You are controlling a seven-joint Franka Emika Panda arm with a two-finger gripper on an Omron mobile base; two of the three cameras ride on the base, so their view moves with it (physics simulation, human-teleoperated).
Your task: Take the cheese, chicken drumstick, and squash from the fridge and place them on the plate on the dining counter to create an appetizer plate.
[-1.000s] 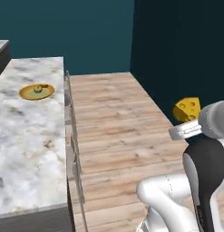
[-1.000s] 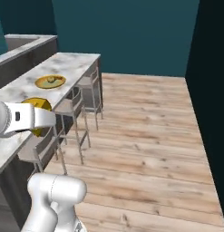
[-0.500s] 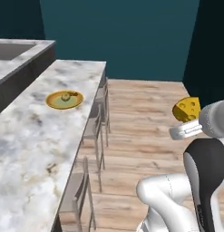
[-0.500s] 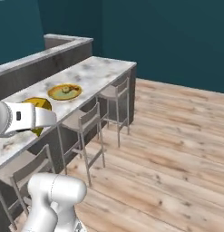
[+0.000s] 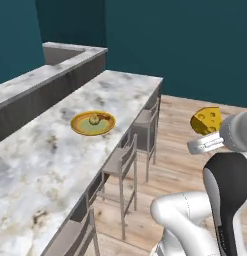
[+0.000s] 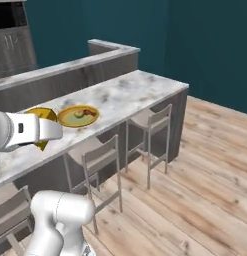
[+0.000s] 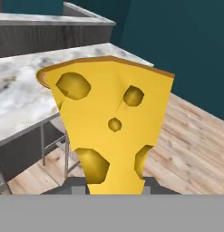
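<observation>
While the left base view looks along the dining counter (image 5: 55, 150), its white-grey marble top veined brown runs from the lower left toward the teal wall, with grey stools (image 5: 127, 160) tucked under its right edge. The plate (image 5: 92, 123), golden-yellow with an orange-brown rim, lies flat on the marble about midway along, and a small pale lump (image 5: 94, 119) sits at its greenish centre. Well apart from it, over the wooden floor (image 5: 175, 165) at the right, the cheese (image 5: 206, 120) is held up in the air at the end of the white arm; the gripper (image 5: 204, 144) is just below the wedge, clamped on it.

From the right base view, the same counter (image 6: 125, 95) stretches across the middle, with the plate (image 6: 78, 115) resting near its near edge and small bits, one pale and one brownish, lying in it; I cannot tell them apart clearly. At the left edge, a yellow corner of the cheese (image 6: 41, 114) peeks out above and below the white hand, short of the plate and to its left. A raised grey ledge (image 6: 65, 75) backs the counter.

Through the hand view, the cheese (image 7: 111, 127) stands upright, bright yellow with darker holes, its narrow end pinched between the dark fingertips (image 7: 152, 182) at the bottom. Behind its upper left corner shows a sliver of the plate (image 7: 41, 76) on the marble (image 7: 18, 99).
</observation>
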